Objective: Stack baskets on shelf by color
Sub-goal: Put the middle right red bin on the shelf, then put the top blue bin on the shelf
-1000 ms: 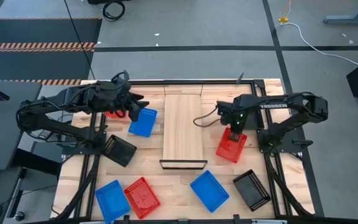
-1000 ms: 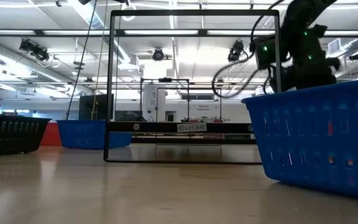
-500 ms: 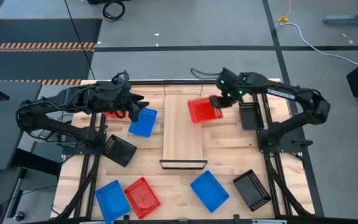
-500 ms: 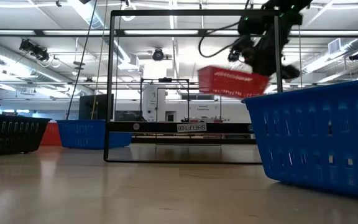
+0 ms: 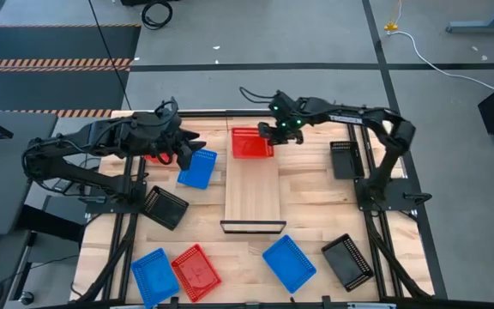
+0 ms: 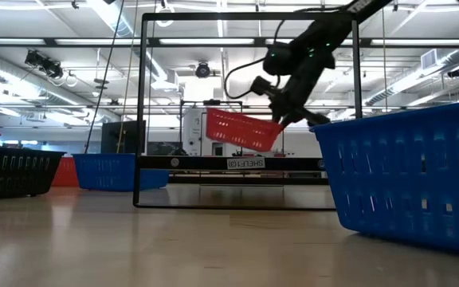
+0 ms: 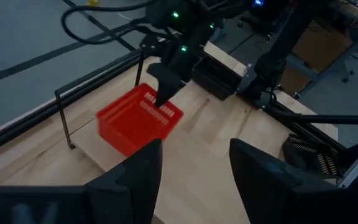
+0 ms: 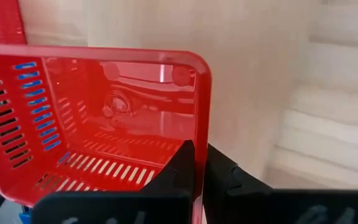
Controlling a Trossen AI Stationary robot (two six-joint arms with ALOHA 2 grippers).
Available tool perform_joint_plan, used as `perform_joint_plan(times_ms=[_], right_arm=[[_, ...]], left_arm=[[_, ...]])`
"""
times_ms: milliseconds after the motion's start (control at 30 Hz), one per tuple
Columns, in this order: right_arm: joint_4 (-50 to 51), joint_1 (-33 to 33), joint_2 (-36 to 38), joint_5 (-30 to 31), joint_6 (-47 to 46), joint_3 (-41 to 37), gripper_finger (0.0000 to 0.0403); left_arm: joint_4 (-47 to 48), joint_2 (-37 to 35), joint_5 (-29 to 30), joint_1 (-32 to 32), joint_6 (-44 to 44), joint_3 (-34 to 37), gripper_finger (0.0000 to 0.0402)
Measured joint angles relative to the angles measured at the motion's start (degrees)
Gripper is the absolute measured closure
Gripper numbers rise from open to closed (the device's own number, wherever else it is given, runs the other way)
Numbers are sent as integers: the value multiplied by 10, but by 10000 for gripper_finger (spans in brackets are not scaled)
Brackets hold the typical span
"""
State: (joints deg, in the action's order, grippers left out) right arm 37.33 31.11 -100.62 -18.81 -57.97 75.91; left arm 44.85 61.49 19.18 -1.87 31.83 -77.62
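A: Red basket (image 5: 251,143) is seen from above at the far end of the shelf (image 5: 254,193), gripped at its right edge by the right gripper (image 5: 274,137). The left gripper (image 5: 177,148) is parked over the table's far left, beside a blue basket (image 5: 197,169); whether its fingers are apart cannot be told from there.

B: What else is spread on the tabletop (image 5: 316,232)?

A: Black baskets at the left (image 5: 165,207), far right (image 5: 342,160) and near right (image 5: 347,262); along the near edge a blue basket (image 5: 154,275), a red one (image 5: 196,272) and another blue one (image 5: 288,263).

B: And at table height?

A: The red basket (image 6: 242,130) is shown held off the shelf (image 6: 233,163), tilted, one end lower, hanging from the right gripper (image 6: 284,112). A large blue basket (image 6: 405,179) fills the right foreground.

B: The left wrist camera?

A: The left gripper's fingers (image 7: 135,177) are seen set wide apart, with nothing between them. Beyond them the red basket (image 7: 138,120) is pinched by the right gripper (image 7: 165,93) over the shelf's end.

B: The right wrist camera?

A: The basket's rim (image 8: 197,112) is clamped between the two dark fingers (image 8: 180,168), with the mesh wall and floor in full sight.
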Motion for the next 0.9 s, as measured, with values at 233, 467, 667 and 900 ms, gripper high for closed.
perform_joint_plan(times_ms=[233, 467, 667, 900], right_arm=[[17, 12, -45, 2, 1, 50, 382], [36, 14, -29, 27, 8, 51, 370], [40, 14, -20, 56, 21, 51, 326], [49, 11, -20, 73, 31, 51, 251]], left_arm=[[1, 0, -1, 26, 19, 0, 212], [1, 0, 0, 47, 24, 0, 212], [1, 0, 0, 47, 24, 0, 212], [1, 0, 0, 47, 20, 0, 212]])
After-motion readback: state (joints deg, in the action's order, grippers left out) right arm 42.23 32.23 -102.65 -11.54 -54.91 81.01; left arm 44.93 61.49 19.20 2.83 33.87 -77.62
